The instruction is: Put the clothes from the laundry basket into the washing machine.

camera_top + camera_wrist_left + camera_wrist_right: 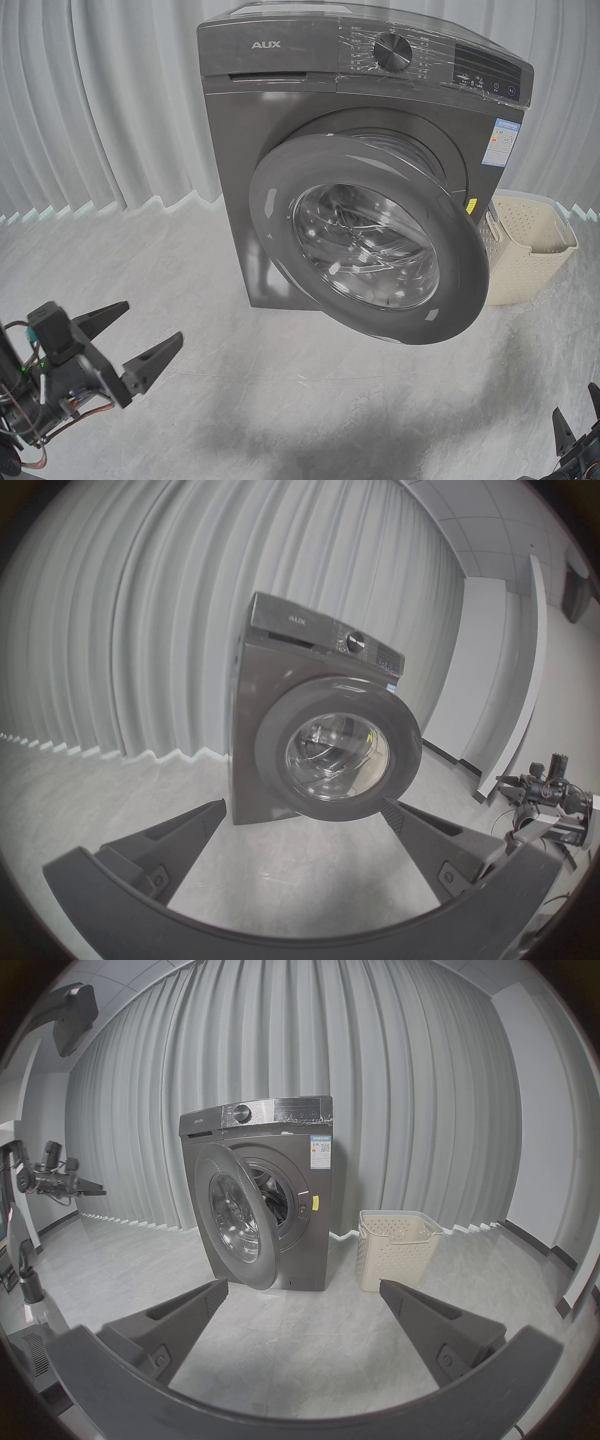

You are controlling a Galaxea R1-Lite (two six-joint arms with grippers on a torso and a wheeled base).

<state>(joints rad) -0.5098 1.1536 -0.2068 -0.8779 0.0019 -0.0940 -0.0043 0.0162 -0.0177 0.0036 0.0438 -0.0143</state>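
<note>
- Left gripper (152, 322): fingers spread apart with nothing between them, low on the robot's left above the floor (281, 387), pointed toward the washing machine (262, 187).
- Right gripper (575, 409): likewise parted and holding nothing, low on the robot's right, well apart from the laundry basket (531, 250).
- Laundry basket: cream, perforated, upright on the floor just beside the machine's right-hand side. Narrow gap between the two in the right wrist view. Partly behind the edge of the open door (369, 244) in the head view. Perforated inner wall visible below the rim, bottom hidden, contents impossible to tell.
- Washing machine: dark grey front-loader on the floor before the curtain (94, 94). Round door swung open on its left-hand hinge, glass window full of reflections.
- Drum (275, 1194) behind the door: dark opening, contents impossible to tell.
- On the machine's front: a round dial (392, 51) at top centre, a drawer (269, 76) at upper left, a label (500, 142) at upper right, a small yellow tag (471, 205) beside the opening.
- Behind everything: the pale pleated curtain, hanging down to the floor.
</note>
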